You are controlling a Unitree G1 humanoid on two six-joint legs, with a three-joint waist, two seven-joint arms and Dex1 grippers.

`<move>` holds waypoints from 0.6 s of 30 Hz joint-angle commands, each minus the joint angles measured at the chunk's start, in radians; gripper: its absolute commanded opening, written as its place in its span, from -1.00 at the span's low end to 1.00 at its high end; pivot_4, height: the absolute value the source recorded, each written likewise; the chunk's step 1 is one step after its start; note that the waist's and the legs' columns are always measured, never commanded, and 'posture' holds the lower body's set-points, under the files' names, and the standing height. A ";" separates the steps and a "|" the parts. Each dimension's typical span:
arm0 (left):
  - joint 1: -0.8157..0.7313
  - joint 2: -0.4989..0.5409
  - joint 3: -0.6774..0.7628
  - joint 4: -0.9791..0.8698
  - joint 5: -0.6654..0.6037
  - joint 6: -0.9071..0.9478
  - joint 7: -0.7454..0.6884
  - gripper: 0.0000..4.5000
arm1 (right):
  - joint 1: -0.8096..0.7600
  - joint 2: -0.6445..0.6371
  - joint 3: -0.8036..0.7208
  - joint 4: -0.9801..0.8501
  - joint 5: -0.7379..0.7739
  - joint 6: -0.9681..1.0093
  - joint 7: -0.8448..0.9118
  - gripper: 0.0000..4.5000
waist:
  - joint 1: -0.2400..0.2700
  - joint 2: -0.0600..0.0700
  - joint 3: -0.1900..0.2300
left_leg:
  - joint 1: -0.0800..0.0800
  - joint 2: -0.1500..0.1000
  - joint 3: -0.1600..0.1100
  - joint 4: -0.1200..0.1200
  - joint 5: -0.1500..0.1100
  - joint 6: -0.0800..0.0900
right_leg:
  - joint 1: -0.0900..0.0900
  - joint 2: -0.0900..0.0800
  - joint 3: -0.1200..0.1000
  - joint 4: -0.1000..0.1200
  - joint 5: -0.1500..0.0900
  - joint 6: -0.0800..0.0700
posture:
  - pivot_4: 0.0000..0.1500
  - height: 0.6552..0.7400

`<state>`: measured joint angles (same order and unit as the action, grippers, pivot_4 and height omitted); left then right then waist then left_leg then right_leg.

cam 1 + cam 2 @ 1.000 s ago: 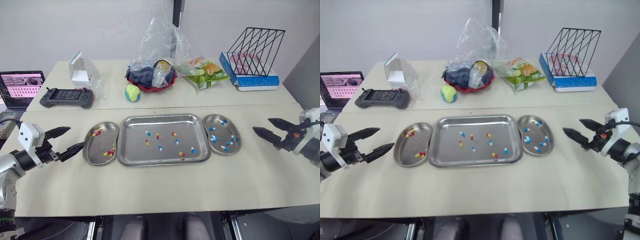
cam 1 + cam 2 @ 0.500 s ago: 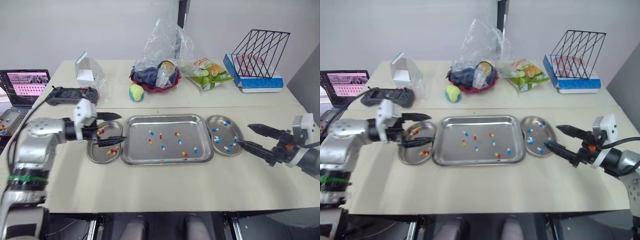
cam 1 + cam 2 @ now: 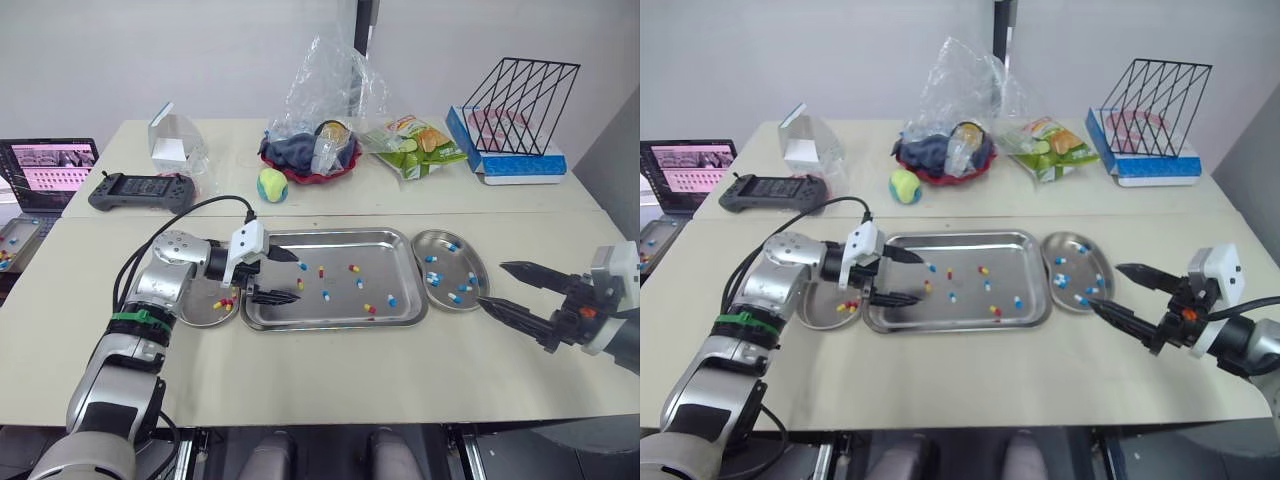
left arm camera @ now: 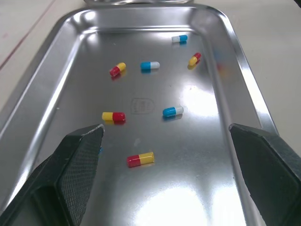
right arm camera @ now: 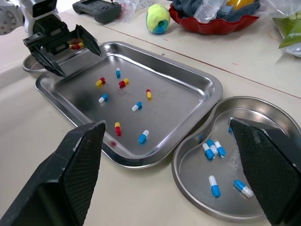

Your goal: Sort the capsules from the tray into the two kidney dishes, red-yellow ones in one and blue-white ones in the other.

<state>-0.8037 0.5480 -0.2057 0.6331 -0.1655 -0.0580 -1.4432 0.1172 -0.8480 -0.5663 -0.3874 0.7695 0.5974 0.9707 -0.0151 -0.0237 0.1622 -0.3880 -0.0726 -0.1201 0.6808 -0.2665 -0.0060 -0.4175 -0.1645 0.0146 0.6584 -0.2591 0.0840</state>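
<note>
1. Capsules (image 4: 172, 111) of both kinds, red-yellow and blue-white, are lying scattered and apart on the floor of the tray (image 3: 400, 262), which is sitting mid-table between the two dishes.
2. The left arm is bending at the elbow and reaching across the left dish (image 3: 200, 322). The left gripper (image 3: 296, 277) is hovering over the tray's left end with its fingers spread wide, holding nothing.
3. The right arm is stretching in low over the table (image 3: 330, 370). The right gripper (image 3: 492, 284) is pointing at the right dish (image 3: 452, 265) from just beside its outer rim, fingers likewise spread and empty.
4. Red-yellow capsules are resting in the left dish and blue-white ones in the right dish.
5. The capsules are looking small, glossy and round-ended, each split into two colours.
6. The tray is showing as shiny metal, rectangular with rounded corners and a raised rim. The dishes are the same metal, kidney-shaped, and are sitting close against the tray's short sides.
7. The table top is appearing matte and pale beige.
</note>
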 commanded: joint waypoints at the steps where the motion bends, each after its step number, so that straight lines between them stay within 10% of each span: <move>1: -0.044 -0.016 -0.009 0.079 0.038 -0.061 -0.009 0.62 | 0.010 -0.003 -0.042 -0.043 0.018 -0.001 -0.018 0.97 | 0.000 0.000 0.000 | 0.000 0.000 0.000 0.000 0.000 0.000 | 0.000 0.000 0.000 0.000 0.000 0.000 | 1.00 1.00; 4: -0.070 -0.036 -0.013 0.140 0.063 -0.095 -0.011 0.19 | 0.019 -0.001 -0.051 -0.048 0.018 -0.004 -0.030 0.97 | 0.000 0.000 0.000 | 0.000 0.000 0.000 0.000 0.000 0.000 | 0.000 0.000 0.000 0.000 0.000 0.000 | 1.00 1.00; 18: -0.156 -0.094 -0.051 0.297 0.201 -0.180 0.047 0.19 | 0.033 -0.002 -0.051 -0.008 -0.024 -0.026 -0.067 0.97 | -0.001 0.000 0.000 | 0.000 0.000 0.000 0.001 0.000 0.000 | 0.002 0.000 -0.001 0.001 0.000 0.001 | 1.00 1.00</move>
<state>-0.9294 0.4528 -0.2602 0.9289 0.0291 -0.2180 -1.4007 0.1612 -0.8475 -0.5877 -0.3855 0.7476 0.5937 0.9072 -0.0165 -0.0242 0.1624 -0.3881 -0.0726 -0.1204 0.6824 -0.2667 -0.0057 -0.4159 -0.1644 0.0138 0.6590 -0.2589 0.0846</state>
